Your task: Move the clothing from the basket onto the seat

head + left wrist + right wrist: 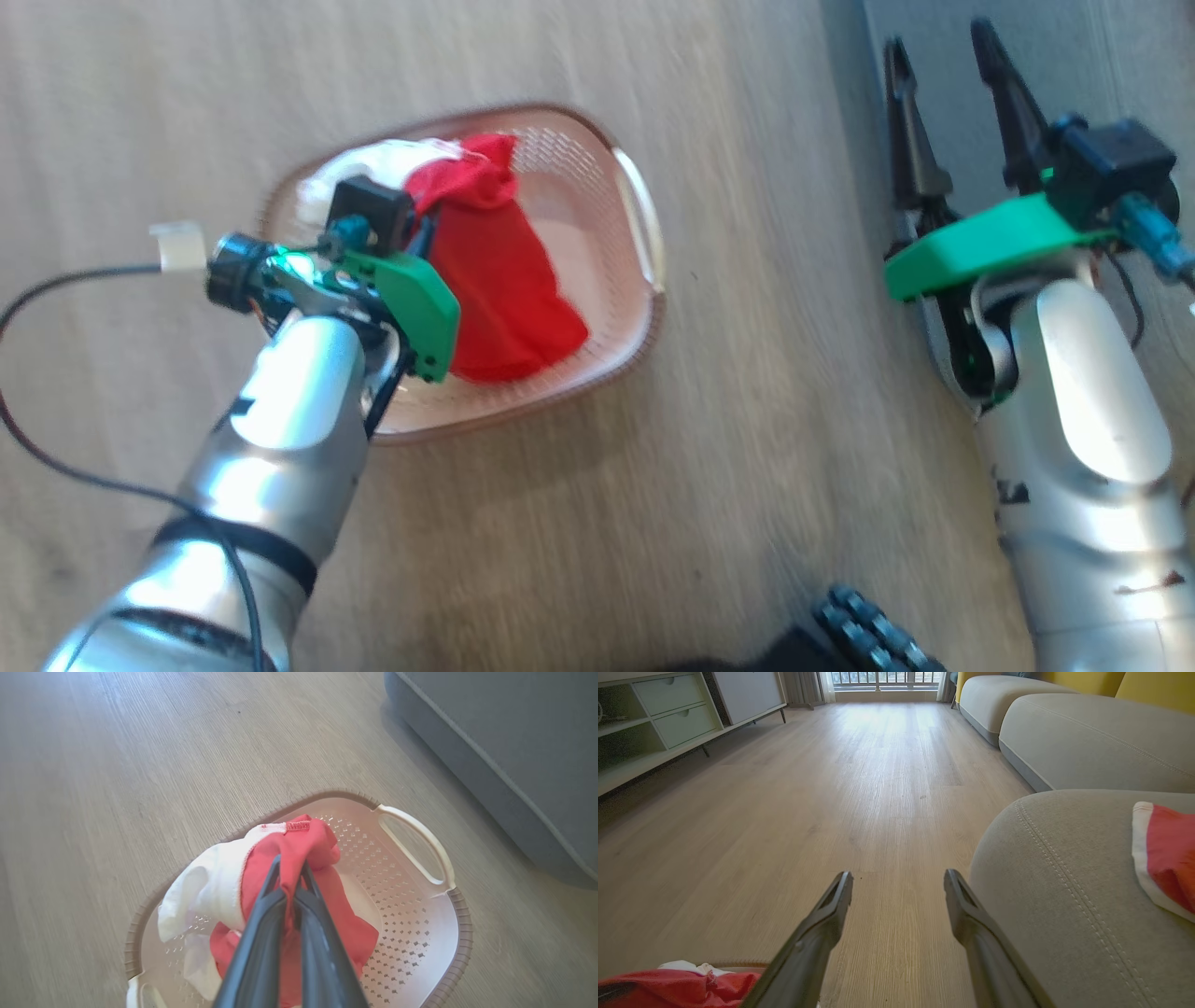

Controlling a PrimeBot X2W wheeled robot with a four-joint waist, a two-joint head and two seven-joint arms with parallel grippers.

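Red fabric is in your left gripper (290,863): its two dark fingers (257,952) are clamped together on a bunched fold of the red garment (317,840), which has visible overlock stitching along the top edge. The cloth is gathered up to the fingertips and its lower part hangs inside the basket (462,933). A white garment (210,891) clings to it on one side and droops over the perforated cream wall; you cannot tell whether it is pinched too. In the head view the red garment (504,280) drapes across the middle of the basket (644,327), with the green wrist mount (420,308) over the basket's left part. The basket stands on the wood-grain floor (653,485), near the seat (514,728) but apart from it. Your right gripper (938,37) has its jaws spread wide with nothing between them, fingers pointing over the edge of the grey seat (1102,56). In the right wrist view that gripper (899,876) hangs beside the rounded cushion corner (1064,882) with its pale double stitch line, and a second red-and-white piece (1164,858) lies on top of the seat at the right edge. Pale drawer cabinet (668,723) far left, yellow back cushions (1148,686) top right.
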